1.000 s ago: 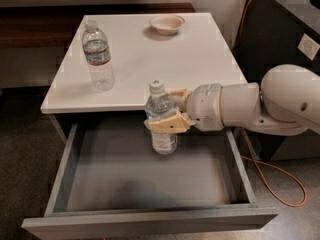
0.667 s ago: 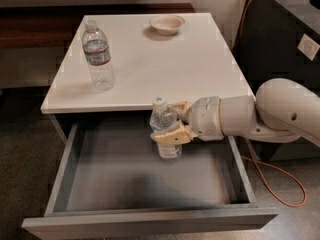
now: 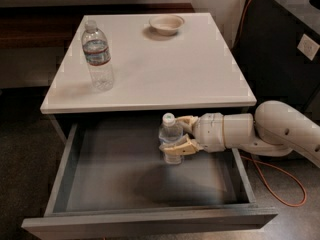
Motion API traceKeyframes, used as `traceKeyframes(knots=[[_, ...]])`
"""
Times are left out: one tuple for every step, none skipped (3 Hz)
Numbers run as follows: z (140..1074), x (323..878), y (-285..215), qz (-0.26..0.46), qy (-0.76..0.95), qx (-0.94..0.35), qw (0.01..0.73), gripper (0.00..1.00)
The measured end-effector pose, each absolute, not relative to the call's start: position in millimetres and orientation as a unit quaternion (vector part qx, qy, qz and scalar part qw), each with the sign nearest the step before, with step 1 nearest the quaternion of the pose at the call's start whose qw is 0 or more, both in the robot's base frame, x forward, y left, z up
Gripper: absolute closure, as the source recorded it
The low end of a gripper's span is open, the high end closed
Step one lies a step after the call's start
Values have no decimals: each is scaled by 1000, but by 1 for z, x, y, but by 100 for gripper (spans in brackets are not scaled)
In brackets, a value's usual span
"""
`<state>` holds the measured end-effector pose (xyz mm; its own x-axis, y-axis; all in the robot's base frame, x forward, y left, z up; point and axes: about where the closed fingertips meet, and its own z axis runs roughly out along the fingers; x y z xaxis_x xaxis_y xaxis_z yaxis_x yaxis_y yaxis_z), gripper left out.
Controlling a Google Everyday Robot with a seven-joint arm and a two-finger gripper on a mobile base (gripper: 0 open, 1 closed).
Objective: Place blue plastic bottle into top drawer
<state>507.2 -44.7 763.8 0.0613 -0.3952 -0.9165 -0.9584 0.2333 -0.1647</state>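
The bottle (image 3: 170,132) stands upright inside the open top drawer (image 3: 62,178), towards the back and right of the middle, just under the front edge of the table (image 3: 165,71). Its white cap (image 3: 169,118) is level with the shadow below the tabletop. Whether its base touches the drawer floor I cannot tell. Its label is mostly hidden by the fingers, and no writing on it can be read.

The gripper (image 3: 175,134) reaches in from the right and pinches the bottle around its middle, one tan finger (image 3: 180,147) in front of it and the other behind. The white arm (image 3: 272,131) runs off to the right over the drawer's side wall.

The rest of the drawer floor is bare grey, with a soft shadow in front of the bottle.

On the tabletop, a clear bottle (image 3: 98,56) stands upright near the left edge. It carries a narrow band with red and blue on it; the print is too small to read. A shallow pale bowl (image 3: 167,24) sits near the back edge, well apart from it.

To the right stands a dark cabinet (image 3: 280,59) with a white outlet plate (image 3: 308,46). An orange cable (image 3: 287,180) loops on the floor beside the drawer.
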Motion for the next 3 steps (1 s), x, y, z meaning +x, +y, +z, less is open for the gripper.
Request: traceKeyframes(knots=[[741,514,-42,317,606,-528,503,100],[725,518,-40,336,600,-516,511,100],[714,520,-38,355,598,-509,507,100]])
